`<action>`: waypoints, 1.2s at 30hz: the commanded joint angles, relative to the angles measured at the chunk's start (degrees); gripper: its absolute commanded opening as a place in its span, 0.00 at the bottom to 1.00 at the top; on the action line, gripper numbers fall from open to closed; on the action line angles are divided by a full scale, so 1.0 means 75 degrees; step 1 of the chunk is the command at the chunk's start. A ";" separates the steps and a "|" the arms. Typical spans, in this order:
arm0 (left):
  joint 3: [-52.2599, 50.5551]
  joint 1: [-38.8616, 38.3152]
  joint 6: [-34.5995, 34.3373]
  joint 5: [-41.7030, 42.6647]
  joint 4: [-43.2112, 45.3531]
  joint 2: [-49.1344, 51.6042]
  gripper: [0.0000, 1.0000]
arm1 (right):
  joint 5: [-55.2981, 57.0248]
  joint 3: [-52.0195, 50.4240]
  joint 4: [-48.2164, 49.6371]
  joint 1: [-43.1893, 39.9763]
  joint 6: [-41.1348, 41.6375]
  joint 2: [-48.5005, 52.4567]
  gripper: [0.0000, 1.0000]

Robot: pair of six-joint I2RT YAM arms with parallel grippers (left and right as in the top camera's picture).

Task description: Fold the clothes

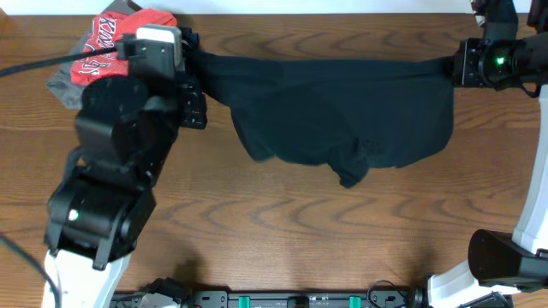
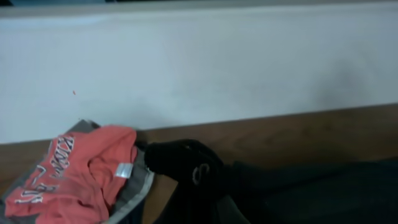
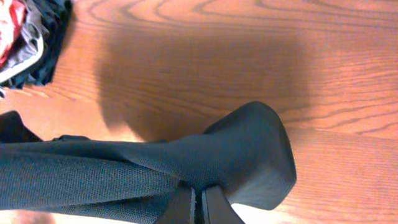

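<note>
Dark garment (image 1: pixel 342 111), long axis left-right

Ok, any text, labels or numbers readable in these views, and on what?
White lettering on the red garment: too blurred to read.
White tag on it: no legible print.
Dark garment: no text visible.
</note>
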 commanded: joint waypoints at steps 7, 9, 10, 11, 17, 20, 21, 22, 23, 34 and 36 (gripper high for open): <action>0.0055 0.0090 -0.0035 -0.0460 -0.0262 0.1492 0.06 | 0.0516 -0.1055 0.1075 -0.0061 -0.0198 0.1119 0.01; 0.0055 0.0090 -0.0035 -0.0460 -0.0300 0.1824 0.06 | 0.0527 -0.1105 0.1303 -0.0052 -0.0204 0.1510 0.01; 0.0055 0.0090 -0.0035 -0.0460 -0.0309 0.1970 0.06 | 0.0551 -0.1105 0.1422 -0.0047 -0.0204 0.1734 0.01; 0.0055 0.0090 -0.0035 -0.0460 -0.0312 0.2104 0.06 | 0.0574 -0.1105 0.1545 -0.0047 -0.0207 0.1918 0.01; 0.0055 0.0090 -0.0035 -0.0458 -0.0303 0.2809 0.06 | 0.0624 -0.1105 0.2783 -0.0050 -0.0554 0.2760 0.14; 0.0055 0.0090 -0.0035 -0.0458 -0.0300 0.2996 0.06 | 0.0621 -0.0997 0.2844 0.0000 -0.0554 0.2655 0.30; 0.0055 0.0090 -0.0035 -0.0458 -0.0297 0.3028 0.06 | 0.0624 -0.0930 0.2795 0.0038 -0.0554 0.2556 0.36; 0.0055 0.0090 -0.0035 -0.0458 -0.0297 0.3040 0.06 | 0.0624 -0.0880 0.2725 0.0093 -0.0554 0.2436 0.40; 0.0055 0.0090 -0.0035 -0.0458 -0.0297 0.3040 0.06 | 0.0624 -0.0851 0.2649 0.0163 -0.0557 0.2299 0.45; 0.0055 0.0090 -0.0035 -0.0458 -0.0306 0.3040 0.06 | 0.0842 -0.1160 0.1472 0.2081 -0.0778 0.1920 0.54; 0.0055 0.0090 -0.0032 -0.0458 -0.0312 0.3040 0.06 | 0.1241 -0.1545 0.1623 0.2535 -0.0673 0.1920 0.54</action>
